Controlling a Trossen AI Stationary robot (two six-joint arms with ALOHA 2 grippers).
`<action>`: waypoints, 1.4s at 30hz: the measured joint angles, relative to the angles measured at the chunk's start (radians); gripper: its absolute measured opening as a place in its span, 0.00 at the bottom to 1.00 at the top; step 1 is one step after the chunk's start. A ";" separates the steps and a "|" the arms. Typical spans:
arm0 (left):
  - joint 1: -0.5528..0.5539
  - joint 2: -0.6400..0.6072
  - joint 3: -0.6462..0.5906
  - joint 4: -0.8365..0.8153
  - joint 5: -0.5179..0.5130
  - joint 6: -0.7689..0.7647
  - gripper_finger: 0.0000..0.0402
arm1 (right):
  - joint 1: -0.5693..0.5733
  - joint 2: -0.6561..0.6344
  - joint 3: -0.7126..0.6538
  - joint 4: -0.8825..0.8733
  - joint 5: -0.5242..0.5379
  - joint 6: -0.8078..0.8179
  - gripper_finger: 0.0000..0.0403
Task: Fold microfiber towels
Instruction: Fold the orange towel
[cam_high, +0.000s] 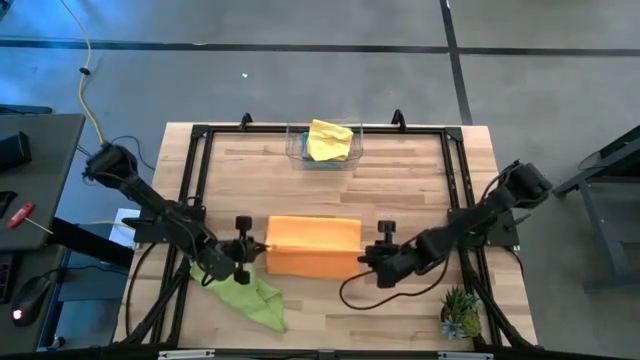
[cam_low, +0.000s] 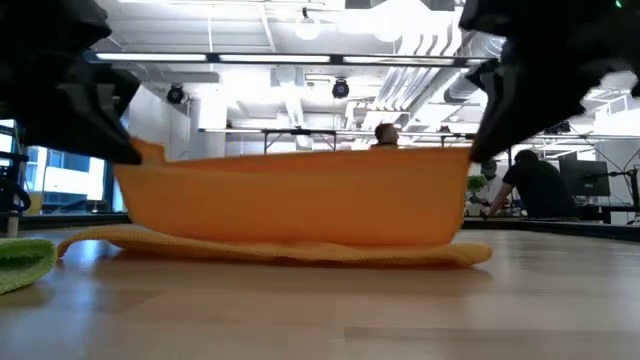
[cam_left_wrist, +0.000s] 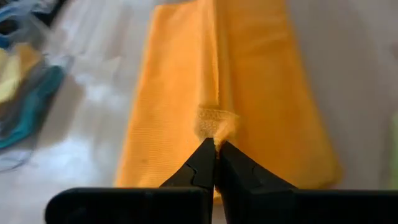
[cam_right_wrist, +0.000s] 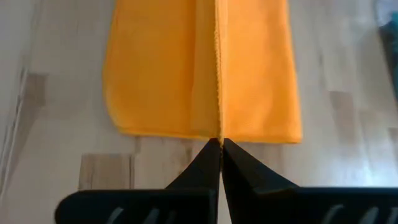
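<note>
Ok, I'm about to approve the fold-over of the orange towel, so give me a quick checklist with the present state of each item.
1. Left gripper shut on the orange towel edge: ok.
2. Right gripper shut on the opposite edge: ok.
3. Held edge lifted level between both arms, low view: ok.
4. Lower half lying flat on the table: ok.
5. Lime green towel clear of the fold path: ok, it lies apart near the left arm.
6. Grip firm enough not to slip: cannot tell.

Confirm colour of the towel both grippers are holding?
Orange towel; shows best in the high view.
</note>
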 joint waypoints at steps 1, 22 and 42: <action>-0.005 0.015 0.000 0.017 0.015 0.000 0.02 | 0.002 0.011 0.000 0.000 -0.006 0.015 0.00; 0.043 -0.115 0.102 -0.198 0.200 -0.059 0.28 | -0.028 -0.048 0.039 0.028 -0.209 0.128 0.36; 0.727 0.077 -0.017 0.054 0.642 0.358 0.01 | -0.363 0.216 -0.166 0.601 -0.249 0.110 0.01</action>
